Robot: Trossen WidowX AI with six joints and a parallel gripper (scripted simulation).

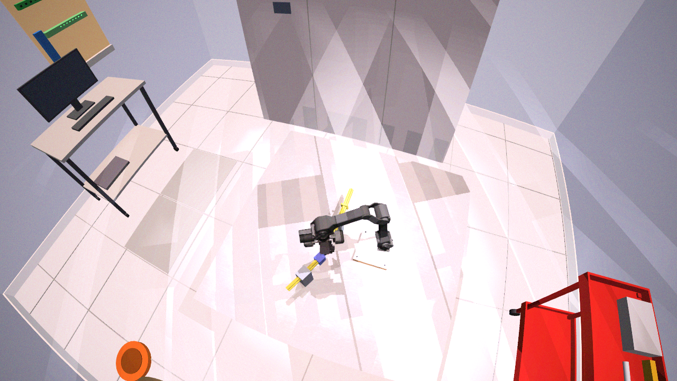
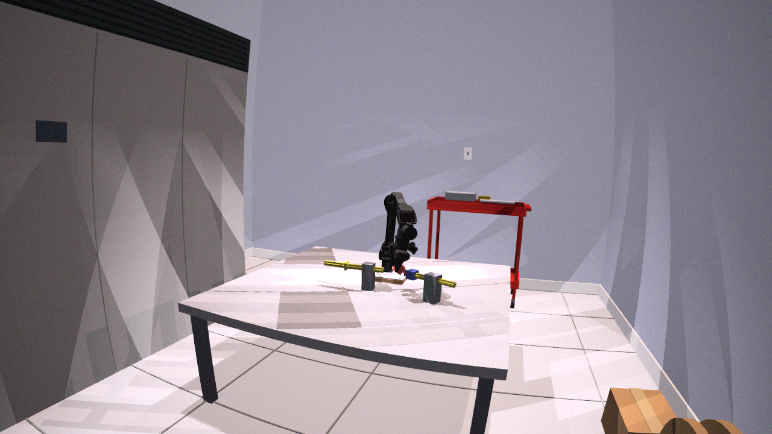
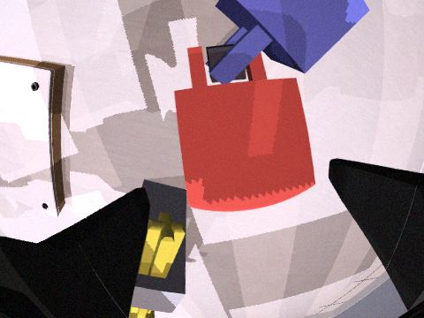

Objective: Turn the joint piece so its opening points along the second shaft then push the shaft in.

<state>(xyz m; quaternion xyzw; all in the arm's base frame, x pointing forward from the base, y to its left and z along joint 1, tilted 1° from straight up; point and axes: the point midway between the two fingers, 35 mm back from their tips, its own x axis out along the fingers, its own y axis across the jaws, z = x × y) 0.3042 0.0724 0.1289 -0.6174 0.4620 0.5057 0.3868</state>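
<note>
The red joint piece hangs on a blue hinge block at the end of the fixed yellow shaft, which sits in a grey block. The second yellow shaft lies in its own grey block; its end shows by my left finger in the wrist view. My gripper is open, its fingers wide on either side of the red piece, touching nothing. The arm hides the red piece in the top view.
The arm's white base plate lies beside the shafts. A red cart stands past the table's far corner. The table's front edge is well away from the blocks. A desk with a monitor stands far left.
</note>
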